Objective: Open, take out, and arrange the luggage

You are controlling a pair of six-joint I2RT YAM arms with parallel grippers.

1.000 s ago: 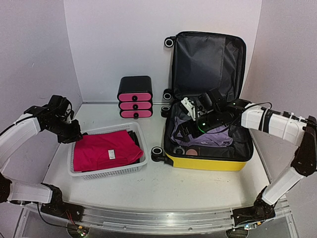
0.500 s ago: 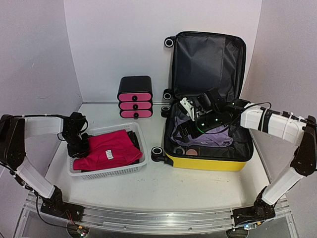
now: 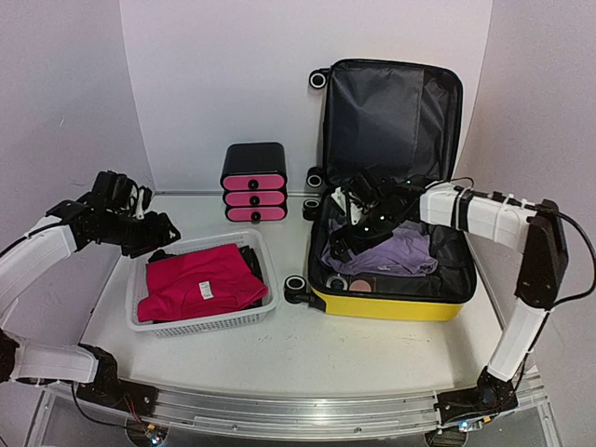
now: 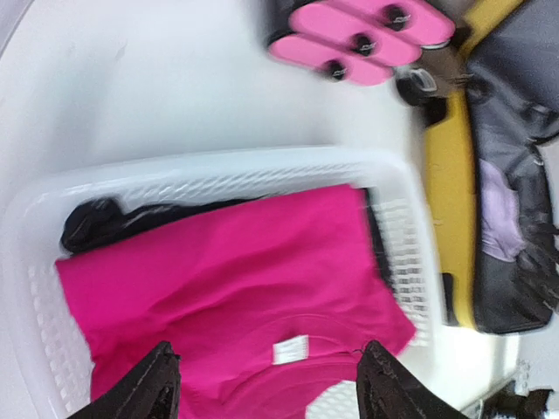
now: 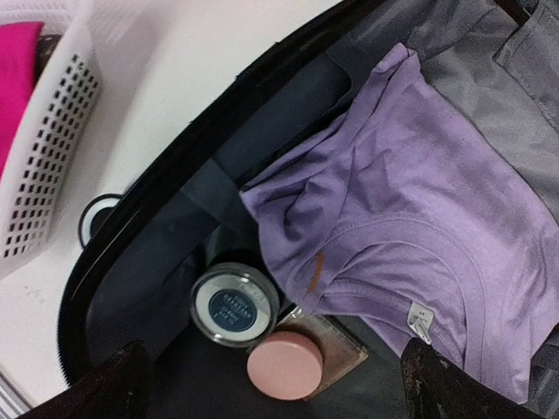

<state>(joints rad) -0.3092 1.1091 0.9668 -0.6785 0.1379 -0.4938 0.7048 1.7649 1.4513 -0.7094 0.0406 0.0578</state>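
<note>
the left arm [image 3: 56, 242] has risen a little from the white mesh basket [image 3: 200, 326], where half a second ago it was hovering over the left rim. it now hangs above and to the left of the basket. the left jaws have sprung apart and are empty, so the pink shirt [image 3: 200, 279] has been let go and lies spread in the basket. that garment looks delivered, and this arm seems free for another.

the black-and-pink drawer box [image 3: 253, 182] stands untouched at the back of the table [image 3: 298, 358].

the luggage [image 3: 391, 307] lies open on the right of the table, its lid upright against the back wall. the right arm [image 3: 475, 216] has dropped a little lower inside it. the right jaws are spread wide over the purple shirt [image 5: 410, 201], holding nothing. i judge this to be the approach for the next pick.

the left wrist view shows what the top view barely hints at: a black garment [image 4: 96, 223] lies under the pink shirt at the basket's far end. the right wrist view shows a round tin [image 5: 234, 304] and a pink compact [image 5: 284, 365] on the lining just beside the purple shirt's collar, small and dim from above. only the top view shows both arms and the upright lid.
</note>
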